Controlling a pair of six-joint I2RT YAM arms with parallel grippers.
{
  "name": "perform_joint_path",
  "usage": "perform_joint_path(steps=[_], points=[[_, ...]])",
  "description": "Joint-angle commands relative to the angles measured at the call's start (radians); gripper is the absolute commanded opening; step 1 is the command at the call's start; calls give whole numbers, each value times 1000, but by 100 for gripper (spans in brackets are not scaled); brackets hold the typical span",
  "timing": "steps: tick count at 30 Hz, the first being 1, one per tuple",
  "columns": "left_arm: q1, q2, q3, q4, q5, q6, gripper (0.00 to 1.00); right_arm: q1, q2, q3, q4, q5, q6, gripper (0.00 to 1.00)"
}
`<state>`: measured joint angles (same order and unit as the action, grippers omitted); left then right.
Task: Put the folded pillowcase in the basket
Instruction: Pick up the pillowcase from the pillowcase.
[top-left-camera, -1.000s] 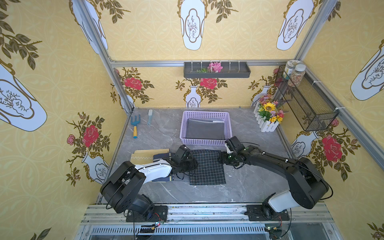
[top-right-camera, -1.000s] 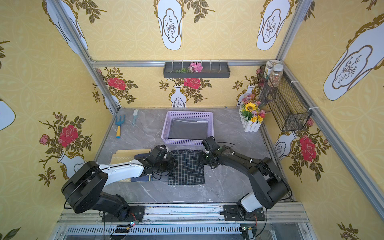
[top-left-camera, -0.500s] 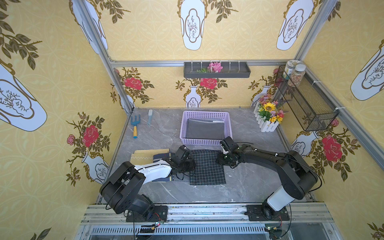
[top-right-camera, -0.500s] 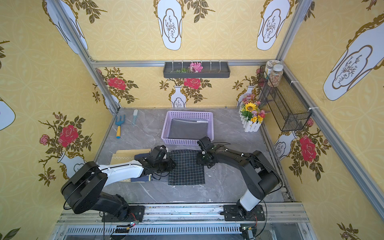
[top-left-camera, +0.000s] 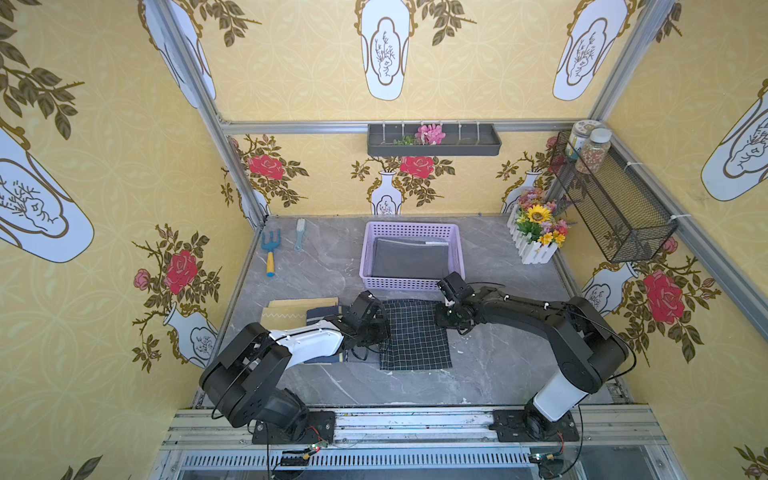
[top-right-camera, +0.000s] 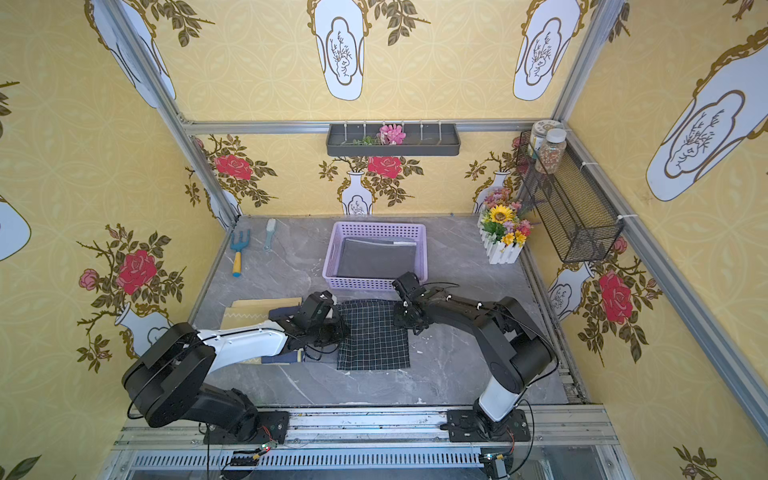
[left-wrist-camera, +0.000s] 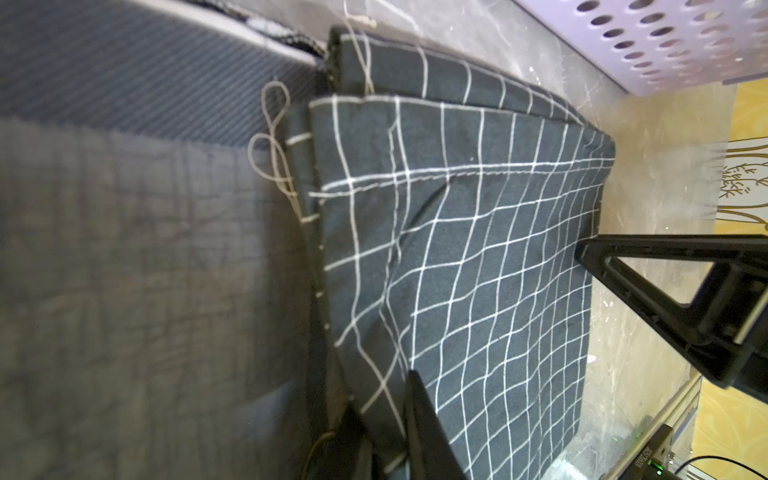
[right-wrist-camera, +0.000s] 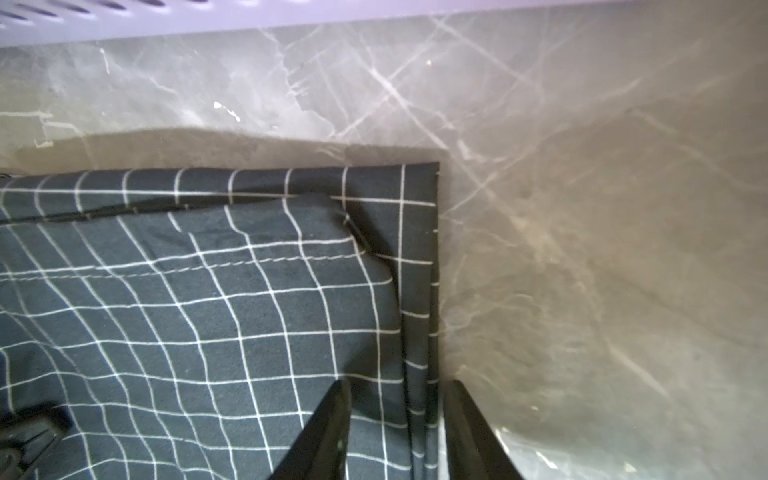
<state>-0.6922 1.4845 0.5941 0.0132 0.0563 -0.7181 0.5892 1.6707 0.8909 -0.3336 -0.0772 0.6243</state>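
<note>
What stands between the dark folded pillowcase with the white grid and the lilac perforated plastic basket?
Nothing visible: only a bare strip of grey marble tabletop separates the dark grid-patterned pillowcase from the lilac plastic basket. Its near wall must be cleared; a folded grey cloth already lies inside.

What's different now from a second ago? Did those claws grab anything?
The right gripper slid inward to the right edge of the checked pillowcase, jaws narrowing astride it, not yet shut. The left gripper is still closing on its left edge. The pillowcase, the basket and its grey cloth stayed put.
</note>
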Motion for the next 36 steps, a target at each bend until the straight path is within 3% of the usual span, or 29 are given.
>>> perform_joint_path(steps=[1,5,13,20,36], points=[[0,2,-6,17,13,-1,14,5,9,-8,-18,-7,9,34],[0,3,-5,19,13,-1,11,6,14,-9,-17,-10,12,29],[0,3,-8,23,13,-1,7,5,13,-14,-17,-12,15,10],[0,-11,-12,23,7,-15,0,7,-7,-22,-19,-6,18,1],[0,-98,-13,-3,-20,-32,0,11,-151,-28,-54,20,24,0]])
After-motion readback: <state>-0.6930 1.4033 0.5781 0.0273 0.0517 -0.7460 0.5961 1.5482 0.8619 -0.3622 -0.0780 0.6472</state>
